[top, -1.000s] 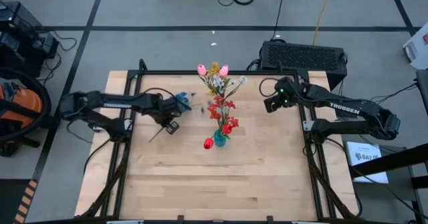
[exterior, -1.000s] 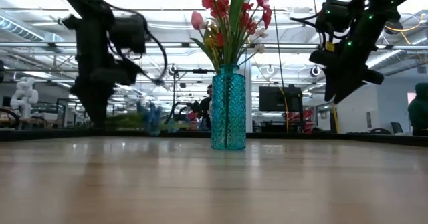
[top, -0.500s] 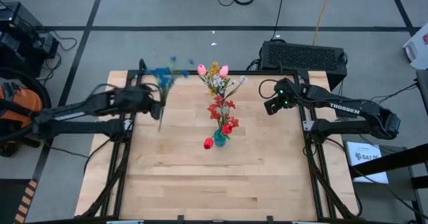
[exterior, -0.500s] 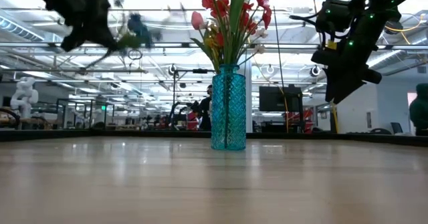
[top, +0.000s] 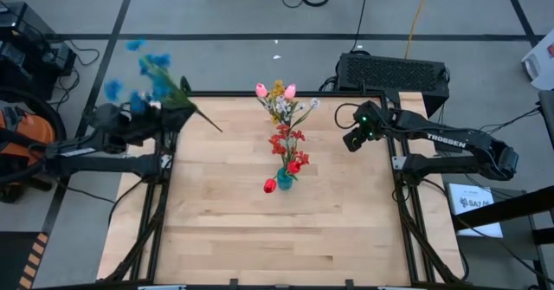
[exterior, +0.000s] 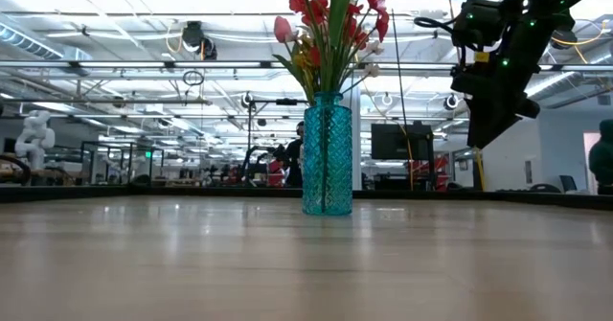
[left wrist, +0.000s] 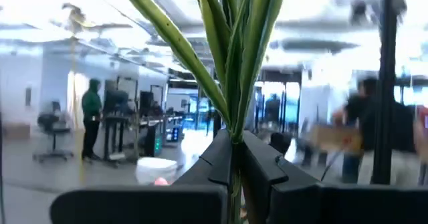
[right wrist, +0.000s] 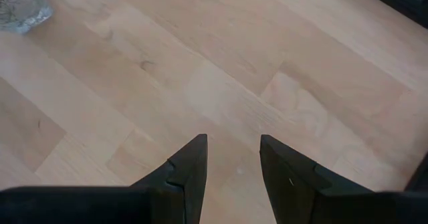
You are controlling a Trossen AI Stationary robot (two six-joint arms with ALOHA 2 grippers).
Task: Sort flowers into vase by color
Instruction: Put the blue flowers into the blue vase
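Left hand [top: 147, 117] clamped tight on the green stems of the blue spray [top: 143, 75], held up off the far left corner of the surface [top: 286, 238], blooms hanging out over the floor beyond the frame and a stem end slanting back over the boards. In the left wrist view, fingers [left wrist: 224, 158] pressed together around the stems [left wrist: 234, 57], leaves fanning upward against the room.

Right hand [top: 353, 138] parked above the far right part of the surface, jaws partly apart and holding nothing; only bare wood between the fingertips [right wrist: 190, 158] in its own view, with a sliver of glass at one corner.

Between the two, the teal vase [top: 284, 179] standing mid-surface, already stuffed with red blooms, and behind it a clear glass vase with pink tulips [top: 261, 90], yellow and white sprays.

Judged as the carry step: blue bunch lifted, not yet placed. Two vases in view, so unclear where blue belongs under a sort by colour. Next move probably calls for swinging the bunch back over the surface, turning the stem ends downward and lining them up with a vase mouth, crowded as these are; a tilted approach risks snagging the stems already standing there.

Hard to make out: blue blooms smeared in the high view; left hand and bunch absent from the low view altogether; vase mouths hidden under foliage from above; distant figures in the room behind the stems too blurred to describe.
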